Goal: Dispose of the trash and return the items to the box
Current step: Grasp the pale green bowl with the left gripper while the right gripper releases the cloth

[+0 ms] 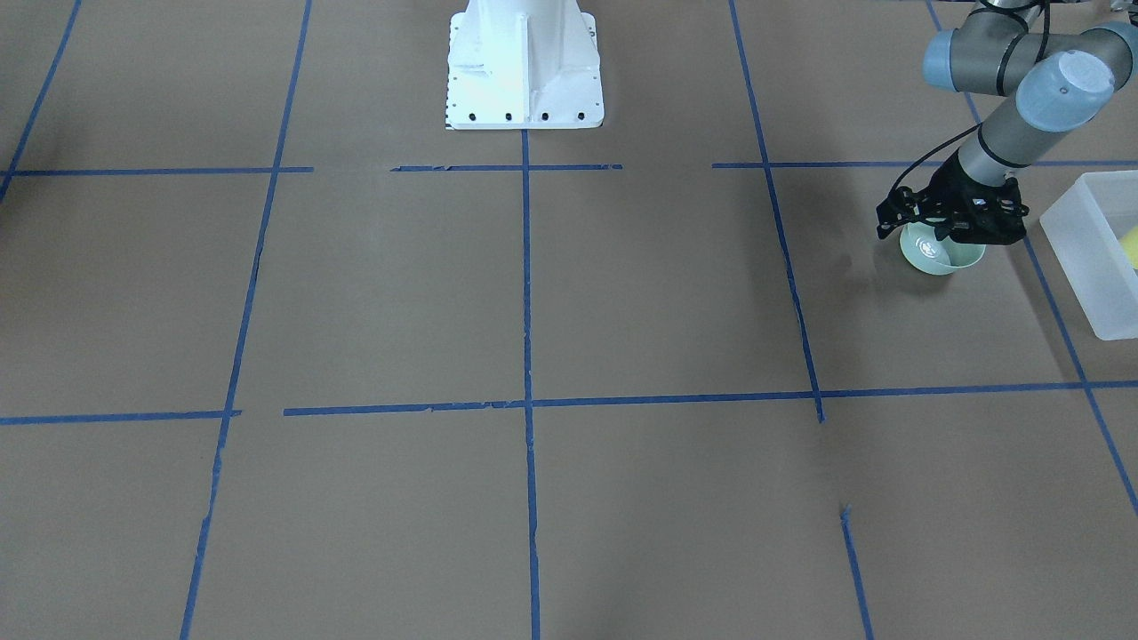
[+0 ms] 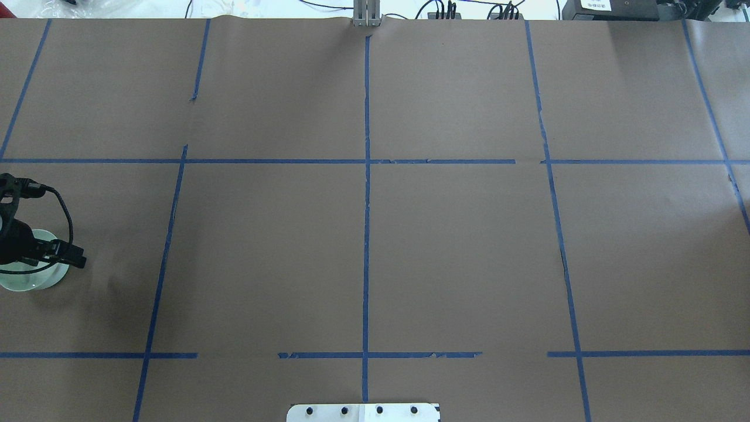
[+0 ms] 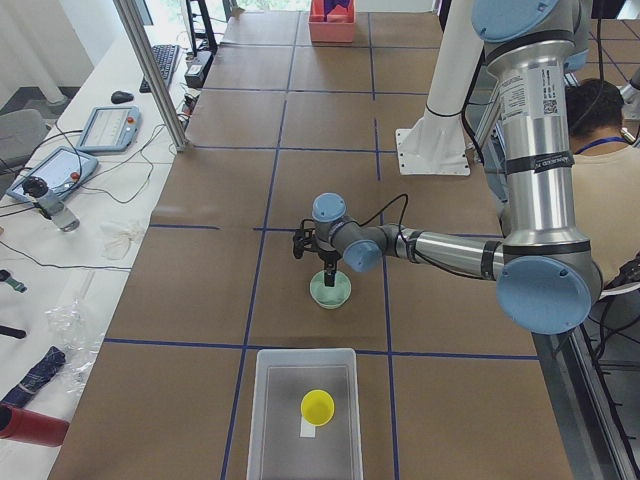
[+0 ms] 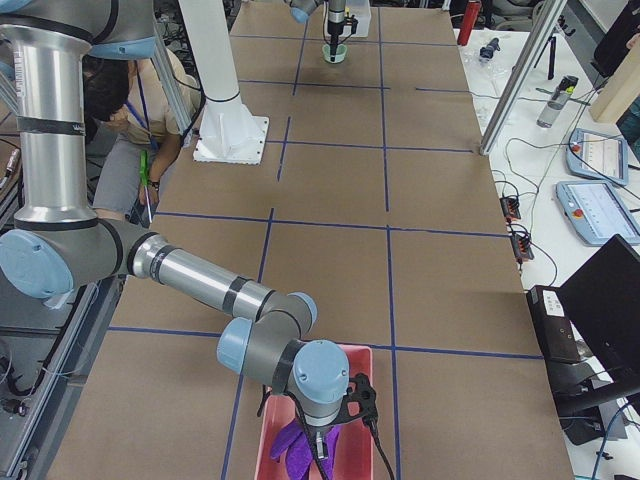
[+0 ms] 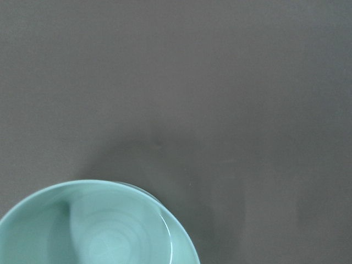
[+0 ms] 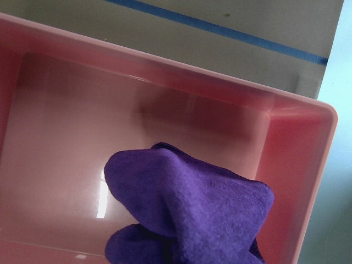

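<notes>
The pale mint-green bowl (image 1: 944, 256) sits on the brown table near my left end; it also shows in the overhead view (image 2: 32, 280), the left side view (image 3: 331, 292) and the left wrist view (image 5: 99, 228). My left gripper (image 1: 953, 222) hangs right over the bowl's rim, one finger reaching down into it (image 3: 328, 278). I cannot tell whether it grips the rim. The yellow-green cup (image 3: 318, 406) lies inside the frosted-white box (image 3: 270, 420). My right gripper (image 4: 320, 438) hovers over a pink bin (image 4: 275, 425); whether it is open or shut I cannot tell.
A purple cloth (image 6: 190, 214) hangs from my right gripper over the pink bin (image 6: 165, 82), close under the right wrist camera. The white robot base (image 1: 524, 67) stands mid-table. The box (image 1: 1089, 258) is just beside the bowl at the table's end. An operator sits behind the robot.
</notes>
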Motion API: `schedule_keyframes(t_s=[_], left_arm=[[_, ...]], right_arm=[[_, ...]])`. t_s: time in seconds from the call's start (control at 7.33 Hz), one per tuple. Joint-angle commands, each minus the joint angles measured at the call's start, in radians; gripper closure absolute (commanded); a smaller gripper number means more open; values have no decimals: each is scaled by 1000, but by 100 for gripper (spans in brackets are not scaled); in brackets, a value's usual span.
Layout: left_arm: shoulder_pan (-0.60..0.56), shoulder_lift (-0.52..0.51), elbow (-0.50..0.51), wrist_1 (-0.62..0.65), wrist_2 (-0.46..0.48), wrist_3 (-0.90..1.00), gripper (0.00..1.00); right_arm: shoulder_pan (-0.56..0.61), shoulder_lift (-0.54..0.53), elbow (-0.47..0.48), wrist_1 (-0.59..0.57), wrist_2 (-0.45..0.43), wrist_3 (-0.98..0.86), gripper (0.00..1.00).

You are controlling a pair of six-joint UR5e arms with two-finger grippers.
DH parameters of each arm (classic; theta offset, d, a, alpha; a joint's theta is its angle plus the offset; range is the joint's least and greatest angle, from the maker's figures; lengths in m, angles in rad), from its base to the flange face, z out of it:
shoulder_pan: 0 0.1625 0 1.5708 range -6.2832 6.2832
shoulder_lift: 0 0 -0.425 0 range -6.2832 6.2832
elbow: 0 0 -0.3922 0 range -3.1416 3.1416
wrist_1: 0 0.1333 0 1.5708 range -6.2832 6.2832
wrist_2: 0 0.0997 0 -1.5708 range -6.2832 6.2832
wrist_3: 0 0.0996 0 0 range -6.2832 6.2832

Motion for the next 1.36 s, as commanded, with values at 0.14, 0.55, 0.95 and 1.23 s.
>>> schedule_keyframes(t_s=[0.14,0.55,0.95,1.23], left_arm=[[35,-3,19,-5,8,-3,9],[72,-9,26,-3,57,-26,100],[59,5,-52,0,60,-34,100],[25,14,-171,7,69,-31,100]], right_arm=[[-33,2,-12,22,6,89,0],[-46,6,3,44,15,97,0],[-54,26,4,40,30,97,0],[-57,26,11,44,53,97,0]])
